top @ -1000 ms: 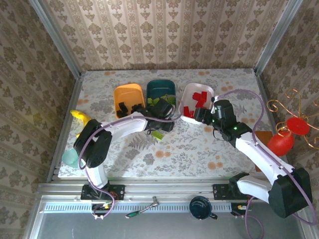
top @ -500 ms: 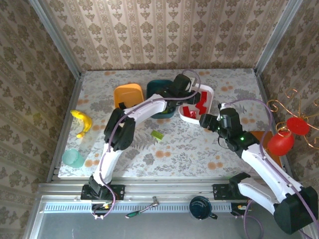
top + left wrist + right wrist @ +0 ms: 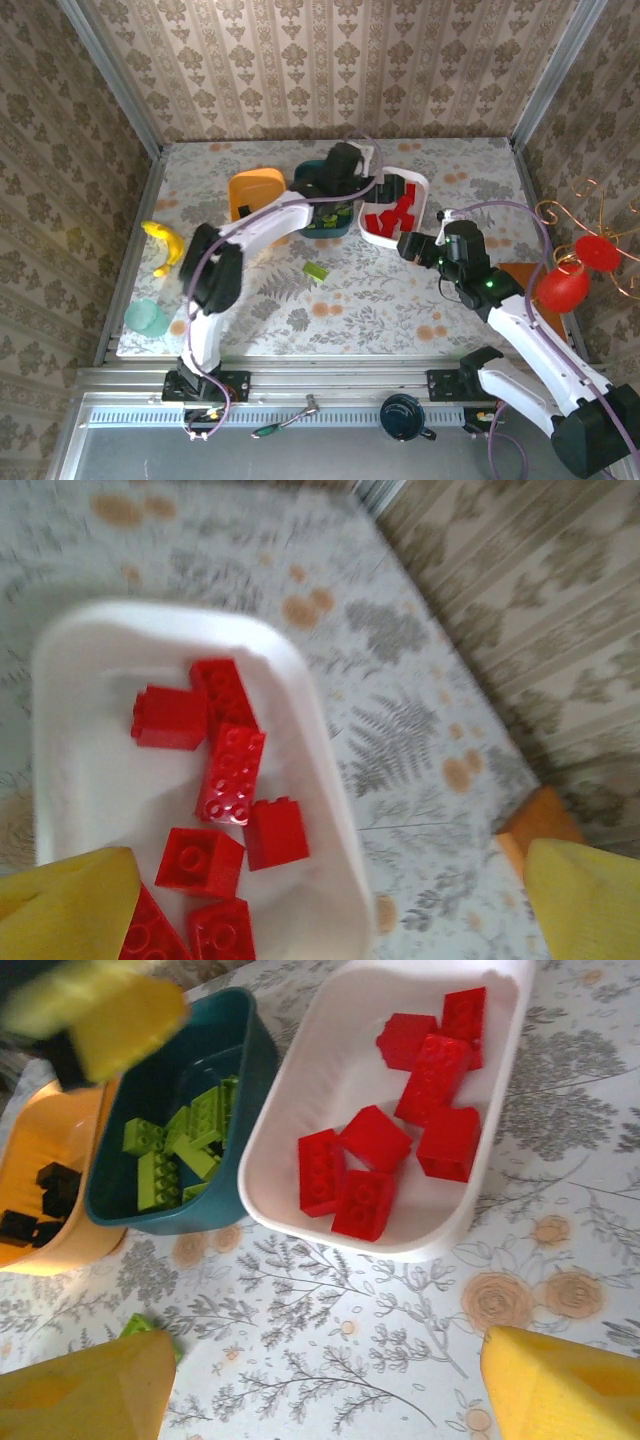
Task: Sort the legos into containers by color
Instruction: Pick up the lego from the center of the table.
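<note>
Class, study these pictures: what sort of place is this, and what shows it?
Probably a robot test booth dressed like a home: wallpapered walls in a metal frame, a flowered tabletop, and two robot arms bolted to a rail at its near edge.

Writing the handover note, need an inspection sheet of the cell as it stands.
Surface: table, floral cover.
Job's things: orange tub holds black bricks; teal tub holds green bricks; white tub holds red bricks; one loose brick, green, on the table.
Clutter: banana and cup near left edge.
Jaws: left jaws open, empty, over white tub; right jaws open, empty, over the table in front of the tubs.
Cables: purple cables loop off both arms.
Surroundings: wallpapered walls; red ornaments at right; mug on front rail.
</note>
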Tool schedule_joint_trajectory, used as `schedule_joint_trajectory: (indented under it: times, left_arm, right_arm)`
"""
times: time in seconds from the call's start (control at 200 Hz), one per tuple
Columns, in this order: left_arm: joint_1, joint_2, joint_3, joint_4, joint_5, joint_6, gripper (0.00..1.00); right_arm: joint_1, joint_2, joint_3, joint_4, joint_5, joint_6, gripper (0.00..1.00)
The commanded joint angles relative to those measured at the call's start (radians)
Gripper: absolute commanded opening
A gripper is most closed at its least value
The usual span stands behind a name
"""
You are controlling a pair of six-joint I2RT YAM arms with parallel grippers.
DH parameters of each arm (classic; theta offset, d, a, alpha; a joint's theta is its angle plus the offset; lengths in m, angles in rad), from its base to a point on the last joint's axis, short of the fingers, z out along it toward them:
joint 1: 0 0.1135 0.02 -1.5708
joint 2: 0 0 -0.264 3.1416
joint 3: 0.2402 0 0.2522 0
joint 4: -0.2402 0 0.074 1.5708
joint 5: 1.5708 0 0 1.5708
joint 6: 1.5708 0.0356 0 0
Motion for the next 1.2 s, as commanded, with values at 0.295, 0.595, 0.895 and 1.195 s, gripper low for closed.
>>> schedule_joint_trajectory:
  times: [0.295, 0.595, 0.895, 1.195]
  left_arm:
    - [-0.113, -0.622, -0.662, 0.185, -0.235, 0.094, 1.00]
    - [-0.149, -0.998, -1.051, 0.077, -0.461, 0.006, 1.00]
    - [-0.155, -1.357, -1.299, -0.099, -0.570, -0.152, 1.00]
    - [-0.154, -1.557, -1.370, -0.262, -0.596, -0.230, 1.00]
  right_arm:
    - [0.247, 0.315, 0.069, 0.113, -0.072, -0.124, 0.81]
    - [0.423, 0.708, 0.254, 0.100, -0.038, -0.217, 0.81]
    - [0.485, 0.943, 0.430, 0.084, -0.006, -0.260, 0.81]
    - [0.495, 1.071, 0.572, -0.004, 0.124, -0.320, 0.77]
